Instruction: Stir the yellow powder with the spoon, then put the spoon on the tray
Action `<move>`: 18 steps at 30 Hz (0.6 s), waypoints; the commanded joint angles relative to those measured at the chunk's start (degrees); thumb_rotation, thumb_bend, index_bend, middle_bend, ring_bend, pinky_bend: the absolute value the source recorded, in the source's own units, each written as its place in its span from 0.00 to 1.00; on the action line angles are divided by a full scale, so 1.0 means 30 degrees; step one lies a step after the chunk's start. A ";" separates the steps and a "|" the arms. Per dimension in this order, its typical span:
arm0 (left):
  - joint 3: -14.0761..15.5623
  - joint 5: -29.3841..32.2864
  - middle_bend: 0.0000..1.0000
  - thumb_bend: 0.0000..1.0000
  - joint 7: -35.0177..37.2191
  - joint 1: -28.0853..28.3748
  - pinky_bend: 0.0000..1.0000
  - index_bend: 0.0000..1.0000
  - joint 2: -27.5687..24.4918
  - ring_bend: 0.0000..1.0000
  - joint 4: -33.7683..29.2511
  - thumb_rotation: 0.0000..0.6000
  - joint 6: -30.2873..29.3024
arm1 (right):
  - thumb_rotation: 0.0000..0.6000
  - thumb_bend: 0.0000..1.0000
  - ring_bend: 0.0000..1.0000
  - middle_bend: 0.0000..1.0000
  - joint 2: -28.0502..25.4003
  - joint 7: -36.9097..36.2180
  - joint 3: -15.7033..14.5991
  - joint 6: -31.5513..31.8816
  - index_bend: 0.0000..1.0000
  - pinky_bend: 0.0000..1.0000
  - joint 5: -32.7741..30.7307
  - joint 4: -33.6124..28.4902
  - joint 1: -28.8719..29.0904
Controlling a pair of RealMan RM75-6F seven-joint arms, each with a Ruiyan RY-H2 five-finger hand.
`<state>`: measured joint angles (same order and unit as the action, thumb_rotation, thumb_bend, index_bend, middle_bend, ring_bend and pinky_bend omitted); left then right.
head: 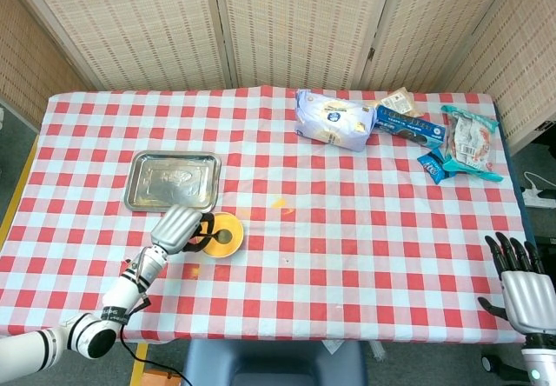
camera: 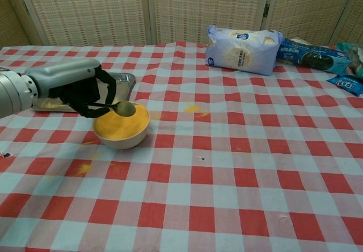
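One rectangular silver metal tray [head: 172,181], one white bowl of yellow powder [camera: 121,126], one metal spoon [camera: 123,109], and five plastic snack packets at the table's far edge.
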<state>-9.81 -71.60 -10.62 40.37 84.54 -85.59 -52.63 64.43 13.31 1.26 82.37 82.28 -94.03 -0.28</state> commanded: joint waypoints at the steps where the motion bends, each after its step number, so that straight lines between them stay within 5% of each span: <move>1: -0.0052 0.0597 1.00 0.41 -0.0950 0.0376 1.00 0.73 0.0903 1.00 0.0598 1.00 -0.0009 | 1.00 0.03 0.00 0.00 -0.0054 -0.0100 0.0017 0.0008 0.00 0.00 -0.0040 0.0003 0.0005; 6: -0.0040 0.1203 1.00 0.41 -0.1267 0.0560 1.00 0.69 0.1361 1.00 0.1257 1.00 0.0192 | 1.00 0.03 0.00 0.00 -0.0142 -0.0263 0.0017 0.0197 0.00 0.00 -0.0017 0.0017 -0.0069; 15: 0.0333 0.1172 1.00 0.41 -0.1888 0.0600 1.00 0.29 0.1792 1.00 0.2291 1.00 -0.0142 | 1.00 0.03 0.00 0.00 -0.0171 -0.0258 -0.0041 0.0350 0.00 0.00 0.0089 -0.0055 -0.0105; 18: 0.0429 0.1176 1.00 0.41 -0.1929 0.0531 1.00 0.24 0.1672 1.00 0.2274 1.00 -0.0198 | 1.00 0.03 0.00 0.00 -0.0176 -0.0244 -0.0086 0.0340 0.00 0.00 0.0147 -0.0074 -0.0097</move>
<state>-8.59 -68.07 -16.39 42.02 89.62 -78.74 -53.20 63.91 12.57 1.00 83.40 82.73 -94.25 -0.58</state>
